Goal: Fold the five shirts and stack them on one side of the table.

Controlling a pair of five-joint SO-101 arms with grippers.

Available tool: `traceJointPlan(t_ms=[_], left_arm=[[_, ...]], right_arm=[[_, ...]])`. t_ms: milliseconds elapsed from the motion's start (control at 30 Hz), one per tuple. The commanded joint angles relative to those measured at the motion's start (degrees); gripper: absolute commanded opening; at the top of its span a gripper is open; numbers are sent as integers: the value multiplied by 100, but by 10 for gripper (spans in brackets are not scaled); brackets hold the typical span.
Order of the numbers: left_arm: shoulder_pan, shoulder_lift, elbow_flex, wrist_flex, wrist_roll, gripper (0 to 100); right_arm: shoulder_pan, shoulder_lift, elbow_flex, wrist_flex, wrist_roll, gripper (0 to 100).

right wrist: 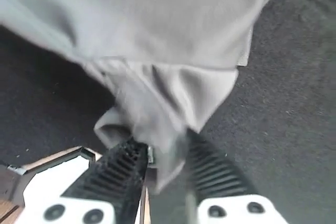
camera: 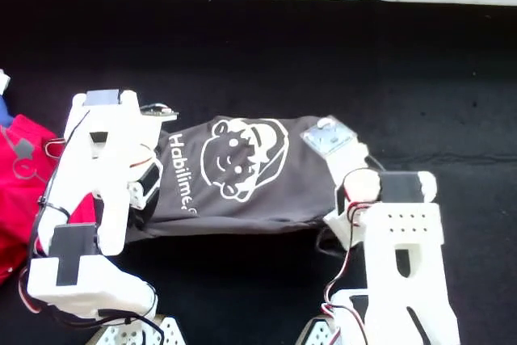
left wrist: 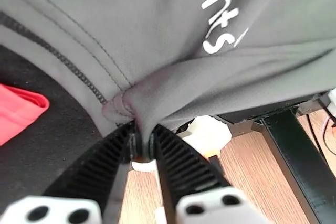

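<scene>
High view: grey shirt lying across the middle of the black table; red shirt at table edge.
Left wrist view: left gripper clamped on bunched grey hem.
Right wrist view: right gripper letting go of a grey fabric fold.

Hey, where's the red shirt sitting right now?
In the high view the red shirt lies at the far left of the table, beside the left arm and next to the grey shirt pinched in the left end effector.
</scene>
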Motion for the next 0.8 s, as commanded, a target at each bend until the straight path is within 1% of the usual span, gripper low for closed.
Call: traceJointPlan(t_ms=[0,133,200,333,433,500,667,767], left_arm=[[-66,-163,-145,44,-44,155],[-75,-163,-831,44,-26,146],[-66,-163,-1262,44,-18,143],[-22,-84,-1912,-35,70,146],[13,119,-1956,-598,580,147],[75,462,-1938,-809,747,147],[391,1692,-2158,-905,800,147],[444,2378,-2545,-905,800,145]], right_arm=[[-66,-145,-787,409,70,287],[-66,-101,-1358,497,62,296],[-66,-40,-1429,277,0,296],[-66,505,-1174,-655,-941,298],[-101,1358,-1147,-1341,-1556,299],[-180,2079,-1182,-1578,-1820,300],[-549,3679,-1736,-1657,-1952,300],[-602,4435,-2149,-1684,-1960,300]])
